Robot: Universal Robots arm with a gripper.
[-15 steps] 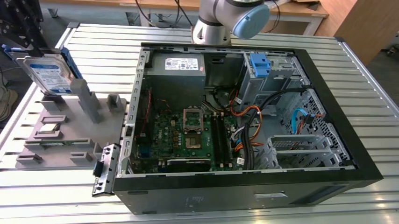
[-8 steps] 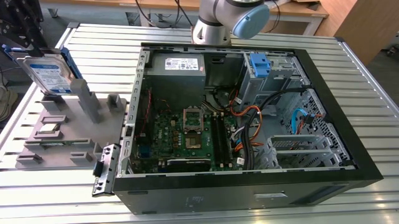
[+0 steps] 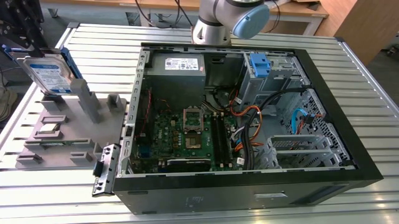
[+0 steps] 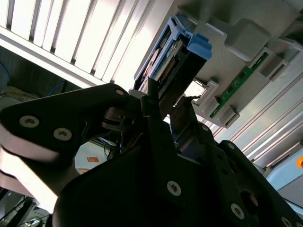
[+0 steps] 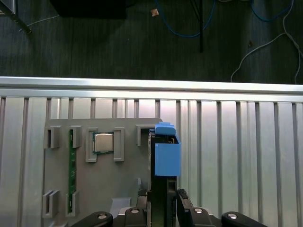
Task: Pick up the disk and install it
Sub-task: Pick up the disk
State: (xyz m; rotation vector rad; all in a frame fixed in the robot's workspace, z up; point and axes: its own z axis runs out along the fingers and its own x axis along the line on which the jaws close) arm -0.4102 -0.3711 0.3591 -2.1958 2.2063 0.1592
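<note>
- The disk (image 3: 48,74) is held on edge above the grey holder tray (image 3: 62,140), at the exterior view's left. Its labelled face is turned towards the camera and the blue bracket runs round its rim.
- In the first wrist view the disk is seen edge-on from above, with the bracket's blue tab at its far end.
- The gripper (image 5: 162,201) hangs over the disk. Its jaws stand apart, one to each side of the disk's upper edge, and I see the disk clamped between them.
- The tray carries a square processor chip (image 5: 103,142) and a green memory stick (image 5: 72,165), each in its own slot just beside the disk.
- The tray lies on the slatted metal table (image 3: 361,60), just left of the open computer case (image 3: 349,154).
- Inside the case, a blue caddy (image 3: 259,63) sits in the drive cage at the far right. The grey power supply (image 3: 177,63) is at the far left.
- Step in hand, as I judge it: the pick-up, at the point of lifting the disk. The disk has been lifted and the install has not begun.
- A clean grasp calls for the jaws to stay wider than the disk on the way down. They should close on its flat faces rather than on the bracket tab, and the lift should go straight up so the slot walls do not bind.
</note>
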